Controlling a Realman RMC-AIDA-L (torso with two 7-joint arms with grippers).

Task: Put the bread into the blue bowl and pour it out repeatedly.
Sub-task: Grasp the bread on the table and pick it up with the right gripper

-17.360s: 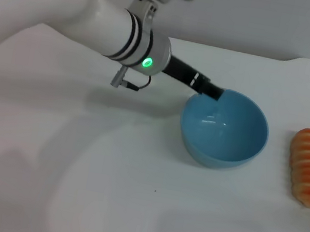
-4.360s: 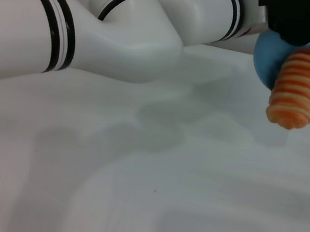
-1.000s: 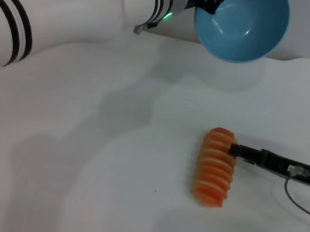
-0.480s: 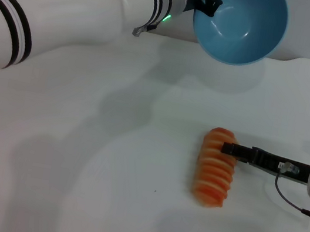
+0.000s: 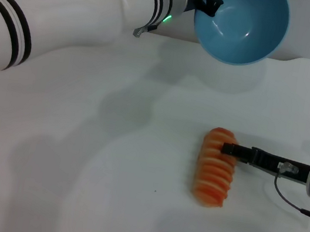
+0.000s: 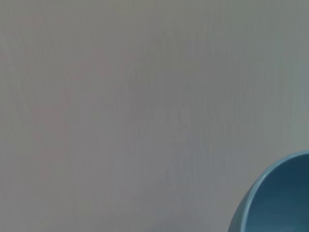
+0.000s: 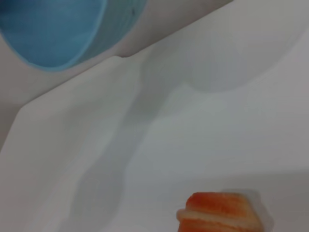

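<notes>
The blue bowl (image 5: 241, 24) hangs in the air at the back of the table, tipped so its empty inside faces me. My left gripper (image 5: 212, 0) is shut on its left rim. A piece of that rim shows in the left wrist view (image 6: 270, 198), and the bowl (image 7: 48, 29) also appears in the right wrist view. The bread (image 5: 214, 173), orange with cream stripes, lies on the white table (image 5: 77, 156) at front right, ridges up. My right gripper (image 5: 230, 149) reaches in low from the right and touches the loaf's far right side. The bread's end (image 7: 219, 212) shows in the right wrist view.
A grey wall (image 6: 120, 96) rises behind the table. My left arm (image 5: 71, 12) spans the back left above the tabletop. A cable (image 5: 285, 194) loops by the right wrist.
Over the last second my right gripper has slid a little to the left against the bread. The bowl stays aloft, almost still.
</notes>
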